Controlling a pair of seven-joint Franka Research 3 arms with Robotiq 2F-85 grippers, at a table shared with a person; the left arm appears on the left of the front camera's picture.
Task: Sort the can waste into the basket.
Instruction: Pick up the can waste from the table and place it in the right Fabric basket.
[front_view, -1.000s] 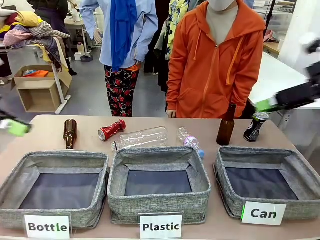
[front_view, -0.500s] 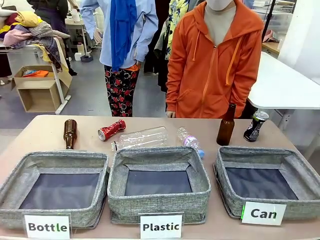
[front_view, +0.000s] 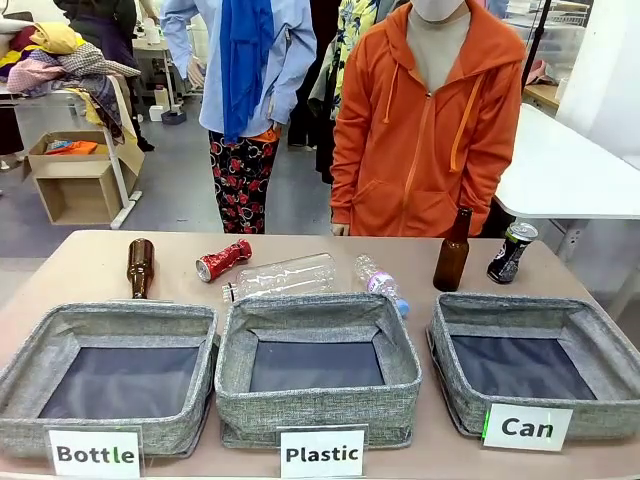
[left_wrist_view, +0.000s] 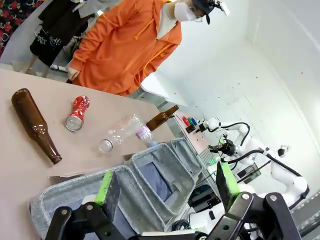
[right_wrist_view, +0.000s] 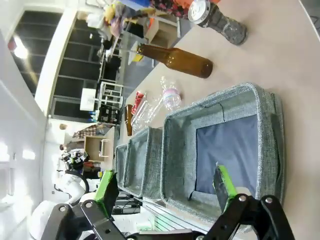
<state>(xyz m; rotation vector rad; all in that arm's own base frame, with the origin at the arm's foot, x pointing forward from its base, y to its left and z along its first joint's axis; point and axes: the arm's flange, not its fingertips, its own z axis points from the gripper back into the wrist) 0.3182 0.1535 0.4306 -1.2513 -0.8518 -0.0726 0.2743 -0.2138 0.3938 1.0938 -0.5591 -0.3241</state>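
Yep, left hand (left_wrist_view: 165, 182) and right hand (right_wrist_view: 165, 182) both wide open, gripping nothing. The red can (front_view: 222, 260) and black can (front_view: 511, 252) sit on the bench (front_view: 90, 265), outside the basket (front_view: 520, 305).

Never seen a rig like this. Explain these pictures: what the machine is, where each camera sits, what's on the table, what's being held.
This is a two-armed robot at a table, a person in an orange hoodie opposite. The front picture looks across the table from between the arms. The other two come from wrist cameras: the black fingers with green pads are the left gripper and the right gripper, both open, holding nothing. In front stand the Bottle basket, Plastic basket and Can basket. Behind them lie a crushed red can, a large clear plastic bottle, a small clear plastic bottle and a brown bottle; a second brown bottle and a black can stand upright.
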